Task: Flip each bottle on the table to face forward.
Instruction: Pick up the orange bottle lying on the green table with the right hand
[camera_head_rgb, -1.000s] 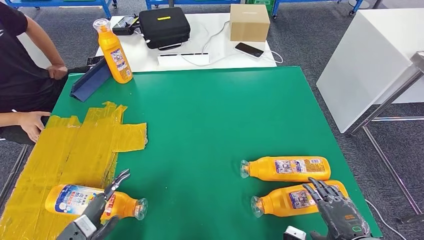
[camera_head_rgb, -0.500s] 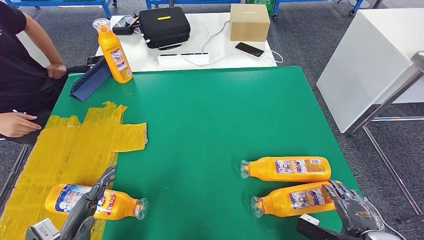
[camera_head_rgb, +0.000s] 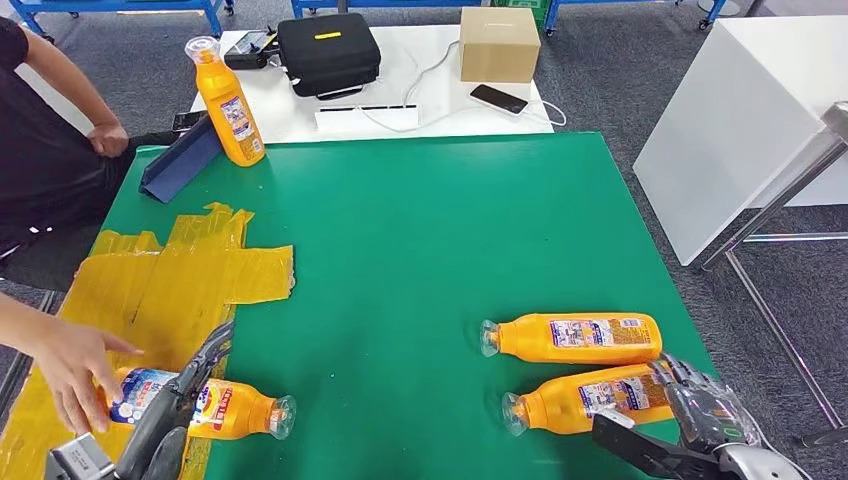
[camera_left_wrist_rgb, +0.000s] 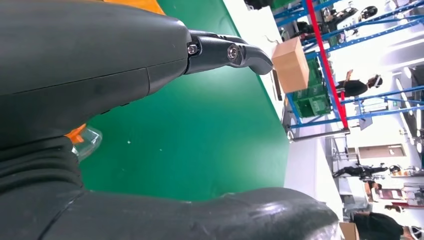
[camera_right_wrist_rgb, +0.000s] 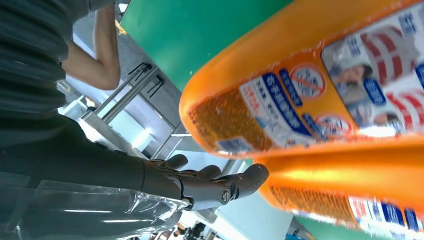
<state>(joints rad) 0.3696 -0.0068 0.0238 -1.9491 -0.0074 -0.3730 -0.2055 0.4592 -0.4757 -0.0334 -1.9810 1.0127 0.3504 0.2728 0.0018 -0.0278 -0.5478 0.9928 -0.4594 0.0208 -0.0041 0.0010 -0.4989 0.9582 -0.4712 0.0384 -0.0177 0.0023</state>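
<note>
Bottles: two lie near right, one beside my right hand, fingers spread, holding nothing. Another lies near left under my left hand, grip unclear; a person's hand touches it. Likely slick, rolls easily; grab mid-body.

the left hand looms over the green table, fingers apart; a clear bottle cap peeks at 9 o'clock, a cardboard box at 2.
</note>
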